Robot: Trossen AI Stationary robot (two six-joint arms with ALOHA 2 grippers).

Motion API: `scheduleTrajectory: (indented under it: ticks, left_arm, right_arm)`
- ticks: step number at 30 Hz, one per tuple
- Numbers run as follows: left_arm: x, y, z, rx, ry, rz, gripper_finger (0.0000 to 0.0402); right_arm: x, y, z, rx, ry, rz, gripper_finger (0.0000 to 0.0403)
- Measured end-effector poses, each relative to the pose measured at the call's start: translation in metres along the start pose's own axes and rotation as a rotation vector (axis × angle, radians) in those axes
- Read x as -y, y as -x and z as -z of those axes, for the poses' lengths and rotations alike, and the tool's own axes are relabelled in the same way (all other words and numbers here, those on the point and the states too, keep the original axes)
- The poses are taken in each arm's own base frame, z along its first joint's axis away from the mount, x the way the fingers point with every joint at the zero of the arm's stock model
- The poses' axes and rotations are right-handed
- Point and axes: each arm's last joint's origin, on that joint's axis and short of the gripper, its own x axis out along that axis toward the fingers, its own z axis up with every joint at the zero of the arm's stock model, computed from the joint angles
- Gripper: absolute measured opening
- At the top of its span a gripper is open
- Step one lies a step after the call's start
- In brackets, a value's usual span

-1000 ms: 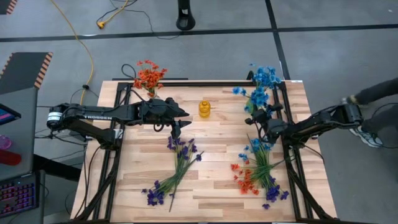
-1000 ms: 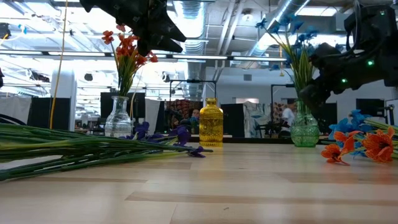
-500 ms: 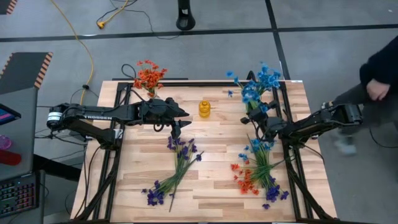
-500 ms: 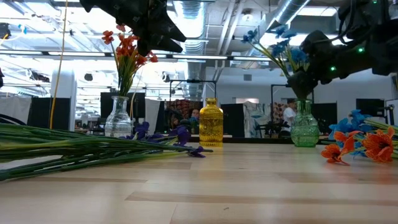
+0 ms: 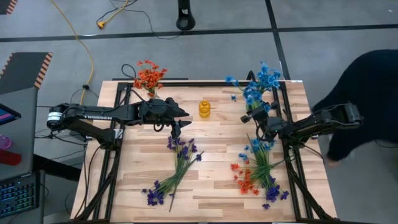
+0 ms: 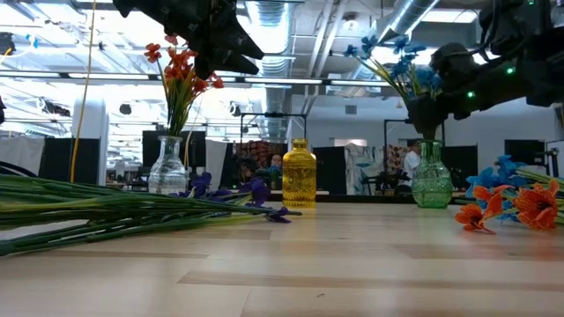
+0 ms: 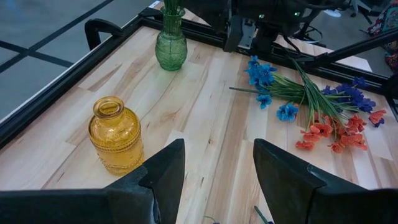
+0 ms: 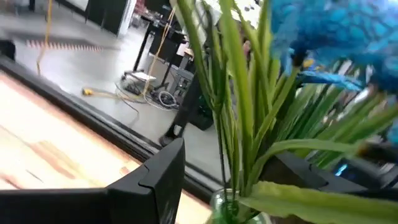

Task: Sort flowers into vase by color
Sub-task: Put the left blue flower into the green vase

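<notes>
Blue flowers (image 5: 256,87), thin green stems topped with bright little blossoms, stand bunched in the green glass vase (image 6: 431,180), and the right claw (image 5: 257,117) is up at those stems just above the vase's neck. In the right wrist view the stems (image 8: 231,106) rise close in front of the claw's dark finger (image 8: 155,174), blue blossoms fanning overhead. Whether that claw is clenched on a stem or let go, I cannot tell.

Just below the right claw on the tabletop (image 5: 211,180) lies a mixed heap (image 5: 260,173): blue heads nearest the claw, orange-red ones farther out, dark purple at the far end, green stems crossing through. Off to the claw's side, toward the middle, sits the amber glass bottle (image 5: 204,109).

The left claw (image 5: 176,127) hovers with its two fingers spread apart, gripping nothing, and the purple sprigs (image 5: 174,171) lie on the wood just in front of it, long stems running away to a second purple cluster. Behind the left claw, orange-red flowers (image 5: 148,76) stand upright in a clear glass vase (image 6: 167,167). A person in dark clothing (image 5: 364,99) is beside the tabletop, past the right arm.
</notes>
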Motion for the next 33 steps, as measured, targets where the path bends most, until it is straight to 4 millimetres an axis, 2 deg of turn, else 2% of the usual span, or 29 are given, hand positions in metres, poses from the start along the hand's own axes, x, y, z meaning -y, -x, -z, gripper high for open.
scheduleTrajectory:
  ticks: [2, 9, 15, 20, 26, 33]
  left_arm:
    - [0.0, 0.0, 0.0, 0.0, 0.0, 0.0, 0.0178]
    - [0.0, 0.0, 0.0, 0.0, 0.0, 0.0, 0.0178]
    - [0.0, 0.0, 0.0, 0.001, 0.001, 0.0, 0.0178]
    - [0.001, 0.0, -0.004, 0.044, 0.005, 0.01, 0.0178]
    - [0.002, 0.001, -0.011, 0.112, -0.014, 0.024, 0.0178]
    - [0.002, 0.001, -0.012, 0.126, -0.026, 0.015, 0.0178]
  right_arm:
    - [-0.001, 0.0, 0.003, -0.012, 0.01, -0.008, 0.0232]
    - [-0.009, 0.001, 0.023, -0.073, 0.264, -0.106, 0.0231]
    - [-0.01, 0.004, 0.022, -0.057, 0.362, -0.137, 0.0227]
    - [-0.01, 0.006, 0.017, -0.024, 0.377, -0.138, 0.0226]
    - [-0.007, 0.005, 0.013, -0.036, 0.404, -0.055, 0.0226]
    - [-0.004, 0.004, 0.009, -0.055, 0.358, 0.016, 0.0226]
